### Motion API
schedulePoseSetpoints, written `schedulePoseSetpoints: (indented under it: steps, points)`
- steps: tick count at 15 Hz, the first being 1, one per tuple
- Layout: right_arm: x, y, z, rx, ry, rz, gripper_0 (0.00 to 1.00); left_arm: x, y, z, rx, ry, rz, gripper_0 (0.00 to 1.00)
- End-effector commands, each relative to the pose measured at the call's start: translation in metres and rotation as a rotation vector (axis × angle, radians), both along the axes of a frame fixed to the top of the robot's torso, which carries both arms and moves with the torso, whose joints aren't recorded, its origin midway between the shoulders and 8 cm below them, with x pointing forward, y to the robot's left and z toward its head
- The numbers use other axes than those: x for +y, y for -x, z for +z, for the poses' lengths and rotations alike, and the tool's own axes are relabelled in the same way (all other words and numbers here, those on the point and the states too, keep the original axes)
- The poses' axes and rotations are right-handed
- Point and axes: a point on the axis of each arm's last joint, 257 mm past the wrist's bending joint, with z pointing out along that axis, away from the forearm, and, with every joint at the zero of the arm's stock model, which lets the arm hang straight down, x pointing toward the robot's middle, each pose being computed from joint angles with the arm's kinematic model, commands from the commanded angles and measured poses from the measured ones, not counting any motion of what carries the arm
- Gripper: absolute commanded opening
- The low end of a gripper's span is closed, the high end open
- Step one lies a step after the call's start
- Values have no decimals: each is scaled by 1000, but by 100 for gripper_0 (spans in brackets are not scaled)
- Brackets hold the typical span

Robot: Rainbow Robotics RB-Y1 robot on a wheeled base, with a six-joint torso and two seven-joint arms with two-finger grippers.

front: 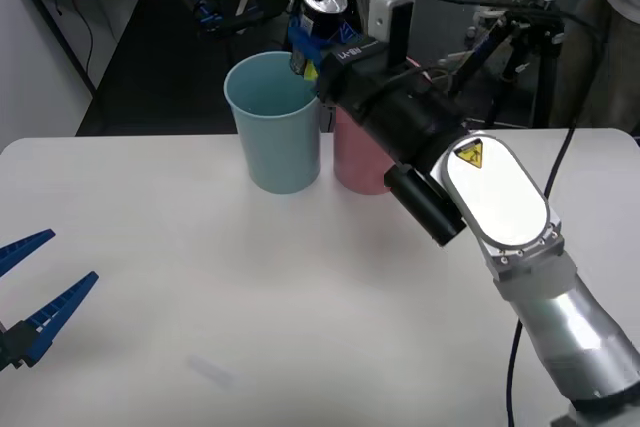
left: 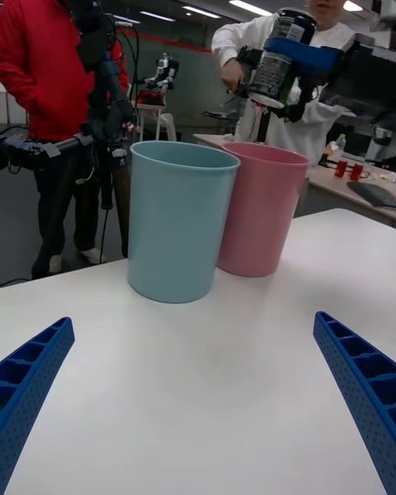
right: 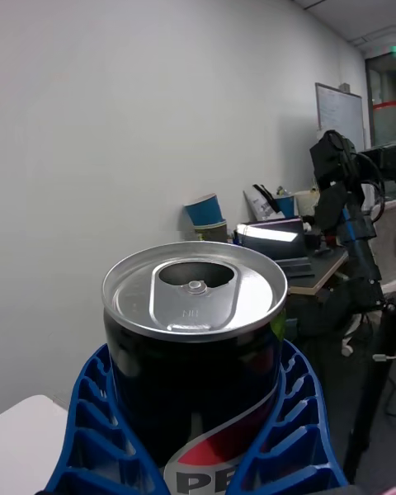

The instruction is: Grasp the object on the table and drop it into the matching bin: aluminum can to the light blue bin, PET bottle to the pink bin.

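The right gripper [front: 308, 47] clamps a small dark grey aluminium can [front: 322, 13] aloft, at one o'clock above the tall pale teal-blue plastic bin [front: 274, 122]. The left gripper [front: 30, 282], fingers spread wide, hovers at the white table's [front: 300, 297] eight o'clock.

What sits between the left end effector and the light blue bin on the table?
Nothing: the front view shows bare white table between the open left end effector and the light blue bin; the left wrist view agrees.
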Motion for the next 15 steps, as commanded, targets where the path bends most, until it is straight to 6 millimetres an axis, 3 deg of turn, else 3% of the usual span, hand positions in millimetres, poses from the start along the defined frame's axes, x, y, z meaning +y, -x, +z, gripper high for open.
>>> schedulePoseSetpoints:
  steps: [1, 4, 7, 11, 15]
  points:
    - [17, -33, 4, 20, 9, -29, 0, 0, 0, 0, 0, 0, 0, 100]
    - [31, -62, -2, 54, 36, -61, 0, 0, 0, 0, 0, 0, 0, 100]
    - [44, -79, -10, 75, 80, -76, 0, 0, 0, 0, 0, 0, 0, 100]
    - [60, -87, -19, 82, 127, -89, 0, 0, 0, 0, 0, 0, 0, 100]
    - [62, -86, -20, 79, 136, -87, 0, 0, 0, 0, 0, 0, 0, 100]
